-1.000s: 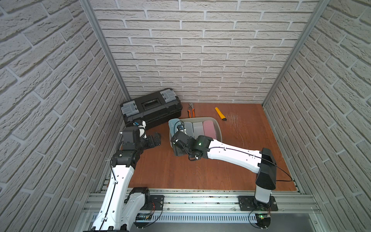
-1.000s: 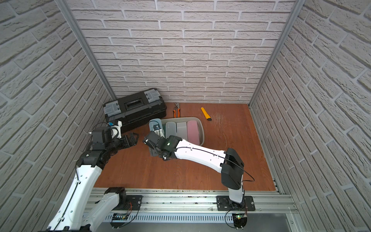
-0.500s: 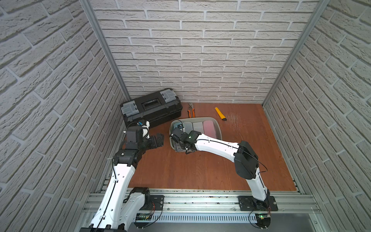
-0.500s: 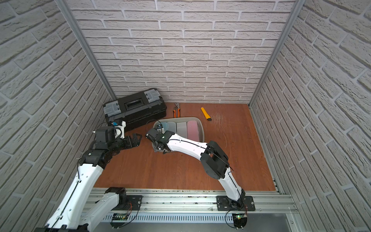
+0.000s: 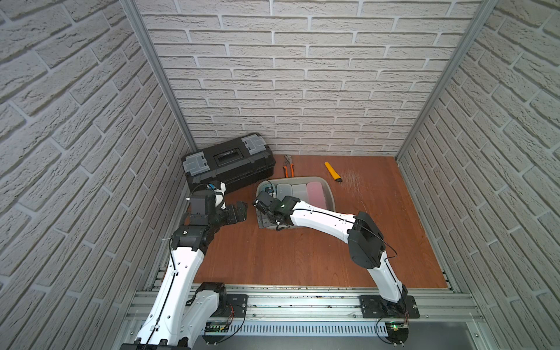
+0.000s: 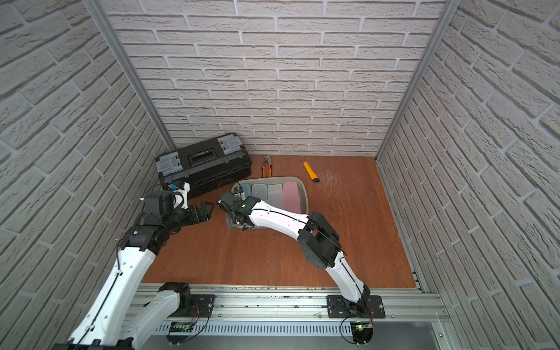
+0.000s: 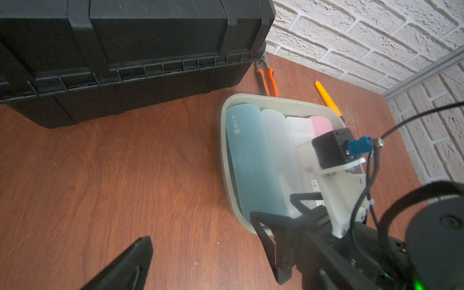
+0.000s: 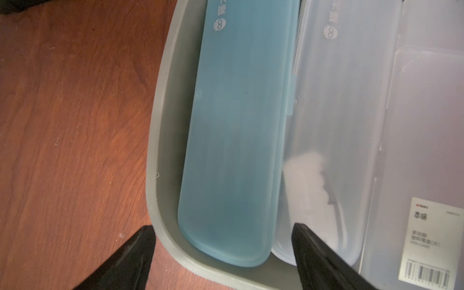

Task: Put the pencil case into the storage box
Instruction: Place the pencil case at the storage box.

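**Task item.** The blue pencil case (image 8: 233, 138) lies inside the storage box (image 8: 153, 150), lengthwise along the wall on the left arm's side. Its other long edge is against a frosted translucent case (image 8: 339, 125). Next in the row comes a clear case with a barcode label (image 8: 426, 150), and a pink case (image 5: 316, 194) sits at the far side. All four lie side by side in the box.

**Right arm.** The right gripper (image 8: 223, 226) hangs over the near end of the blue case. Its fingers (image 8: 135, 251) are spread wide and grasp nothing. One is outside the box rim over the tabletop (image 5: 288, 257); the other is over the frosted case. The blue case sits between them and apart from both.

**Left arm.** The left gripper (image 5: 241, 210) hovers above bare tabletop, between the black toolbox (image 5: 230, 160) and the storage box. Both fingers show in the wrist view, well apart. The fingers are released and carry nothing.

**Surroundings.** Orange-handled pliers (image 5: 288, 168) and a yellow utility knife (image 5: 332, 171) lie on the tabletop behind the box, near the back wall.
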